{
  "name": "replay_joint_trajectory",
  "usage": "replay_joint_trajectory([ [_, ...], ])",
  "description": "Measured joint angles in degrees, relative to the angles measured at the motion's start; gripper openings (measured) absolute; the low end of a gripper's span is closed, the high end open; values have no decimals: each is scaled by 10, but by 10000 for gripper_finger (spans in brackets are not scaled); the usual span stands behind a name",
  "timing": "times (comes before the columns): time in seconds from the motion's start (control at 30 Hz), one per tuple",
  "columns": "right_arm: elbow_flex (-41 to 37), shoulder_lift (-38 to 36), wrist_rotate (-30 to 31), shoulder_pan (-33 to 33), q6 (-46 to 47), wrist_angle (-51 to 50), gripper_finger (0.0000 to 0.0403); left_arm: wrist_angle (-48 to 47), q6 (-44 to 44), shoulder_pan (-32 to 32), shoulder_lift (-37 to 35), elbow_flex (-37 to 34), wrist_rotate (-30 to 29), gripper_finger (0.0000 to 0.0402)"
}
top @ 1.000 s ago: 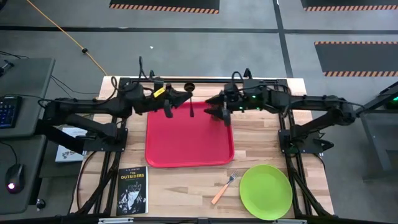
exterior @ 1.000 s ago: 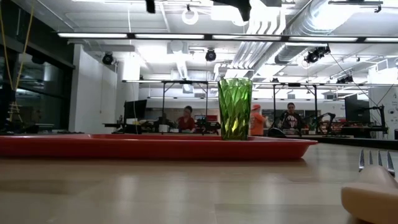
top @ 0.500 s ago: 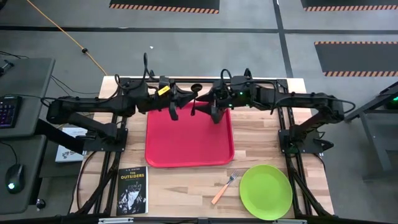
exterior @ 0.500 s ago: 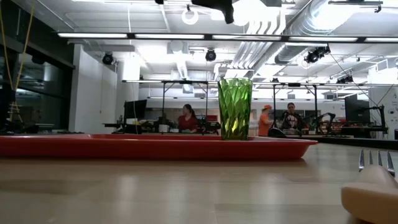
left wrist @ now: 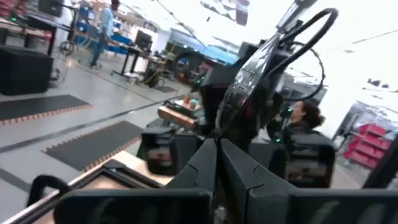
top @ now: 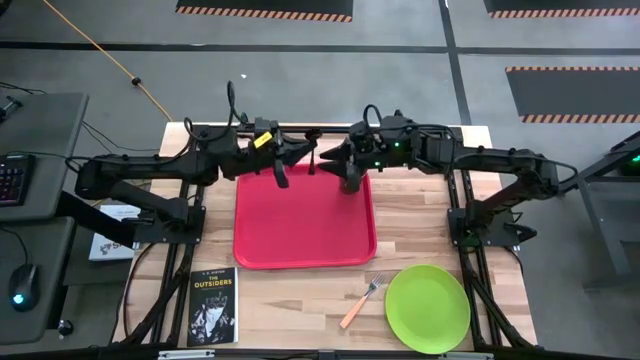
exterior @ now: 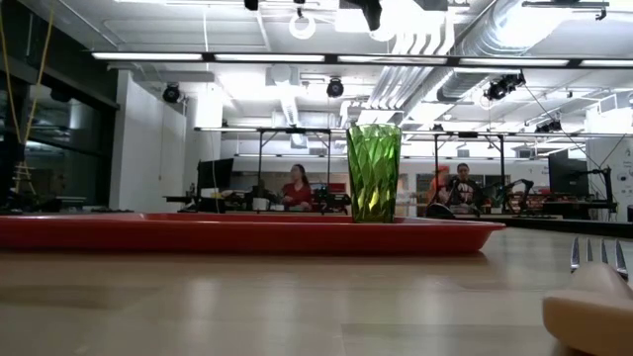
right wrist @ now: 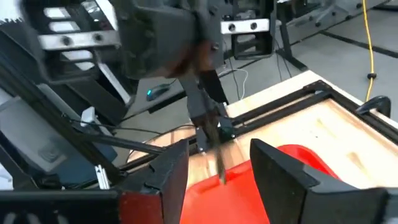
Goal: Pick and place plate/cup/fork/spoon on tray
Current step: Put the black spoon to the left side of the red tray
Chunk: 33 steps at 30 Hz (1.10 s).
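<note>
The red tray (top: 300, 225) lies mid-table. In the low view the green cup (exterior: 374, 173) stands upright on the tray (exterior: 198, 232); I cannot pick it out in the high view. Above the tray's far edge my left gripper (top: 303, 152) is shut on the dark spoon (right wrist: 214, 143). My right gripper (top: 335, 163) faces it, open, with its fingertips just short of the spoon's hanging handle and not touching it. The lime-green plate (top: 427, 308) and the orange-handled fork (top: 360, 302) lie on the table near the front right. My left gripper (left wrist: 217, 149) pinches the spoon between its two shut fingers, close under the bowl (left wrist: 249, 93). The fingers come in about level from the table's left and lie across the spoon. The spoon is clear of the tray, bowl up, handle (right wrist: 217, 165) hanging down.
A black book (top: 212, 305) lies near the front left corner. Black frame rails run along the table's far edge and both sides. People and workbenches show in the room beyond.
Both grippers have drawn together above the tray's far edge: the right one has gone toward the table's left up to the spoon, and the left one has edged right with the spoon and rolled a little. The cup has stayed in place.
</note>
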Motion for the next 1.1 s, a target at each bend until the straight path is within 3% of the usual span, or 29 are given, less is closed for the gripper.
replay_joint_trajectory([
  [0.23, 0, 24, -4, 4, 5, 36, 183, 9, -20, 0, 5, 1, 6, 0],
  [0.47, -1, 30, -9, 9, 6, 64, 172, 6, -29, -1, 12, 0, 6, 0],
  [0.6, -1, 30, -3, 11, 7, 66, 132, 5, -31, -1, 16, 0, 6, 0],
  [0.83, -1, 30, -5, 9, 4, 64, 12, 4, -32, -1, 16, 0, 4, 0],
  [1.1, -1, 25, -15, 7, -5, 45, 4, -20, -50, 9, 14, 0, 37, 31],
])
